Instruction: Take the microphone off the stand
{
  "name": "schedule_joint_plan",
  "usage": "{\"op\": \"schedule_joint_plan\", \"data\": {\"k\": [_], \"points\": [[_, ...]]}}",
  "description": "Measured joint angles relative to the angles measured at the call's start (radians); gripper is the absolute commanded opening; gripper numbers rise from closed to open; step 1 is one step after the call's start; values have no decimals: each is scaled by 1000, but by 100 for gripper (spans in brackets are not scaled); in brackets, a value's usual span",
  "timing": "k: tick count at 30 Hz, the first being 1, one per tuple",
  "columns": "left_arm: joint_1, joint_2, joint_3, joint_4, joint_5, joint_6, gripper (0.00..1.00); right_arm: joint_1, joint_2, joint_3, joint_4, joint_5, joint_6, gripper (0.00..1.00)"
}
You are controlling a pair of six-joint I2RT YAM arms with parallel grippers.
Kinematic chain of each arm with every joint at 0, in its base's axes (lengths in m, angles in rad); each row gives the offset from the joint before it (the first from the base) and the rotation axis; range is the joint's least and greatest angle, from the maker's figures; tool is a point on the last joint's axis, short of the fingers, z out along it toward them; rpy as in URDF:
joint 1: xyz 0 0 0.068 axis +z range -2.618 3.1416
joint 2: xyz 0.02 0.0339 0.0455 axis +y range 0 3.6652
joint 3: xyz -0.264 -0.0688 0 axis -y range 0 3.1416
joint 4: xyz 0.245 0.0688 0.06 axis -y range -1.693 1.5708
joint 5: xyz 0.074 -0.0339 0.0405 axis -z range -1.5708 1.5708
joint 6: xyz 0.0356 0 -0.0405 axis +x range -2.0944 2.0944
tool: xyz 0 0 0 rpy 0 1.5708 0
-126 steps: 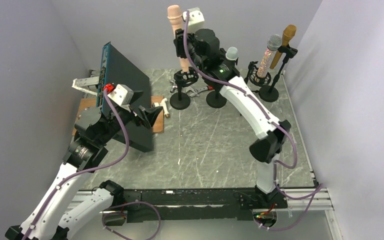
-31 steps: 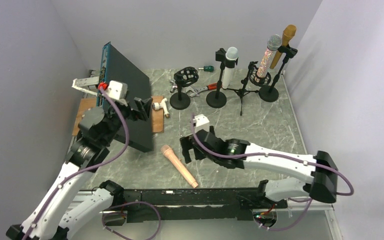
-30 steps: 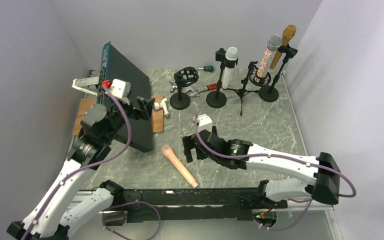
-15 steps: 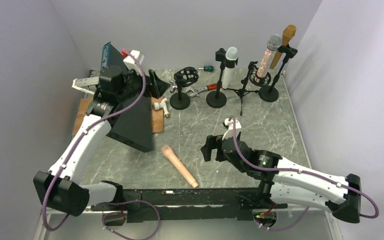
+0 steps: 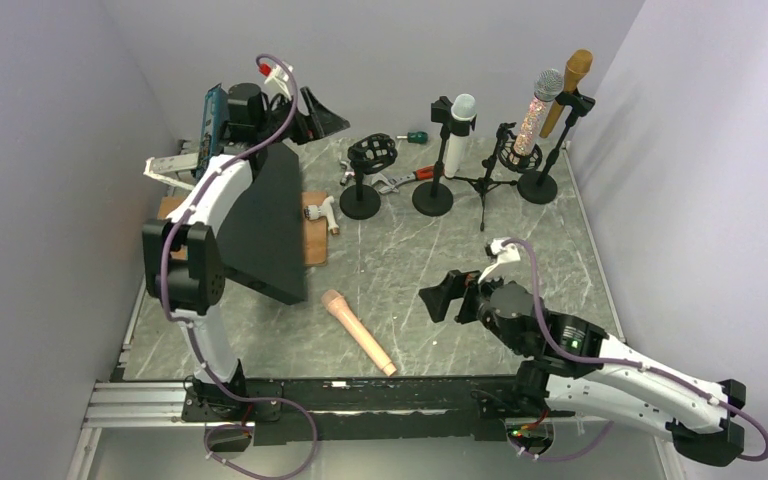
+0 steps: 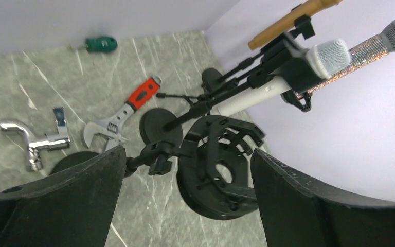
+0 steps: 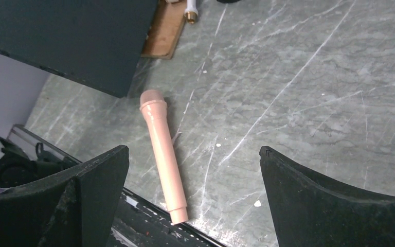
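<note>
A pink microphone (image 5: 358, 330) lies flat on the table near the front rail, also seen in the right wrist view (image 7: 162, 154). Its black stand (image 5: 370, 155) with a ring-shaped shock mount stands without a microphone at the back centre. My left gripper (image 5: 328, 115) hangs open, raised just left of that mount. In the left wrist view the mount (image 6: 218, 164) shows ahead between the spread jaws of the left gripper (image 6: 187, 154), untouched. My right gripper (image 5: 445, 300) is open to the right of the pink microphone, holding nothing (image 7: 194, 150).
Three more stands at the back right hold a white microphone (image 5: 460, 120), a glitter one (image 5: 538, 105) and a gold one (image 5: 572, 85). A black panel (image 5: 260, 220) leans at the left over a wooden board (image 5: 312, 225). A wrench (image 6: 126, 116) and a green screwdriver (image 6: 100, 43) lie behind the stands.
The left arm has swung down and back to the stand without a microphone. The right gripper has drawn back rightwards from the pink microphone, which lies still on the table.
</note>
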Motion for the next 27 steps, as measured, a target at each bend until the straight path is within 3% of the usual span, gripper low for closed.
{"op": "schedule_joint_plan", "data": {"k": [5, 9, 19, 27], "points": [[-2, 127, 14, 79, 77, -96, 89, -1, -63, 1, -25, 2, -8, 100], [-2, 185, 16, 114, 101, -142, 79, -1, -68, 3, -61, 10, -8, 100], [-6, 237, 19, 167, 124, -195, 87, -2, -82, 4, -101, 28, -8, 100], [-34, 251, 15, 181, 137, -204, 75, -2, -74, 4, -113, 29, -7, 100]]}}
